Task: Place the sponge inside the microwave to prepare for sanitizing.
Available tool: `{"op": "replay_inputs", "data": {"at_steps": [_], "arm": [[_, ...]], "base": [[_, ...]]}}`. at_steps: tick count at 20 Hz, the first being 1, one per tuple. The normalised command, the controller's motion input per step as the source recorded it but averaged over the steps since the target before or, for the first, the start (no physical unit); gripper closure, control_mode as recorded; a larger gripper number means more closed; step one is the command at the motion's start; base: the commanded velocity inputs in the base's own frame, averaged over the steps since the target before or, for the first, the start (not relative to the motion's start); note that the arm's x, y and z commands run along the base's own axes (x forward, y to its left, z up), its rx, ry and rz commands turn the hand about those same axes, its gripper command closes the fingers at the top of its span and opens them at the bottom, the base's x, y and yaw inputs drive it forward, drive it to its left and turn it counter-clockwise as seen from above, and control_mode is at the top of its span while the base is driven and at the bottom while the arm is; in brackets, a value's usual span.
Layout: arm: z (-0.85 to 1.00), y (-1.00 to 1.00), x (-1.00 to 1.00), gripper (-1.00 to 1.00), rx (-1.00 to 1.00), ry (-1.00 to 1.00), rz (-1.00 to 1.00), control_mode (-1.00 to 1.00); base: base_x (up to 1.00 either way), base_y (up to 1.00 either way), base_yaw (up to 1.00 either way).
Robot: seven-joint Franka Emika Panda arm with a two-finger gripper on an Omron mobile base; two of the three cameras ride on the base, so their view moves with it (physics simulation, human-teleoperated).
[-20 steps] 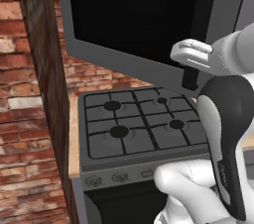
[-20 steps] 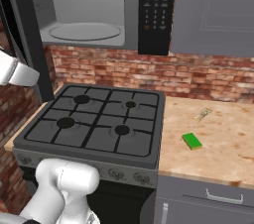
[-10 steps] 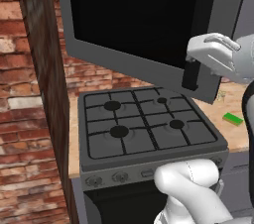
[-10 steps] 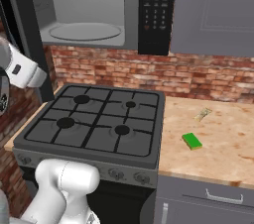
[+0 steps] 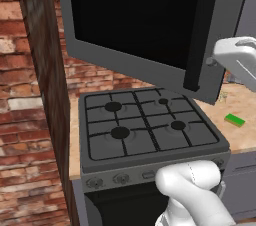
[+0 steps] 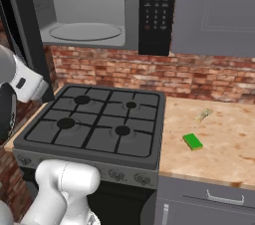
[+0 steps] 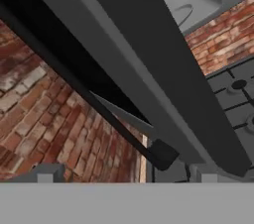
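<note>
The microwave (image 6: 99, 10) hangs above the stove with its door (image 5: 145, 25) swung wide open; its light grey inside and round turntable (image 6: 84, 31) are bare. The green sponge (image 6: 192, 142) lies flat on the wooden counter right of the stove, and it is also seen as the sponge (image 5: 234, 119) in the left base view. My white hand (image 5: 236, 56) hovers by the door's free edge, far above the sponge. In the hand view my gripper (image 7: 123, 172) stands open, looking along the door's grey edge and its dark handle (image 7: 161, 153).
A black gas stove (image 6: 94, 122) sits below the microwave. A tiny pale object (image 6: 203, 115) lies on the counter (image 6: 224, 144) behind the sponge. A brick wall (image 5: 30, 120) closes the left side, and the open door juts out over the stove.
My hand has drifted right, off the door's free edge, and the dark forearm has swung out of the left base view. The door stays wide open; the sponge has not moved.
</note>
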Motion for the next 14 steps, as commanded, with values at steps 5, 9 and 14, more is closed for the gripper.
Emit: {"op": "replay_inputs", "data": {"at_steps": [5,9,14], "arm": [[0.0,-0.46,-0.02,-1.0,0.01,-0.02,-0.02,-1.0],[0.04,-0.45,0.03,-1.0,0.06,-0.09,0.0,-1.0],[0.0,-0.38,0.27,-1.0,0.08,0.0,0.0,-1.0]], "base": [[0.0,0.0,0.0],[0.0,0.0,0.0],[0.0,0.0,0.0]]}}
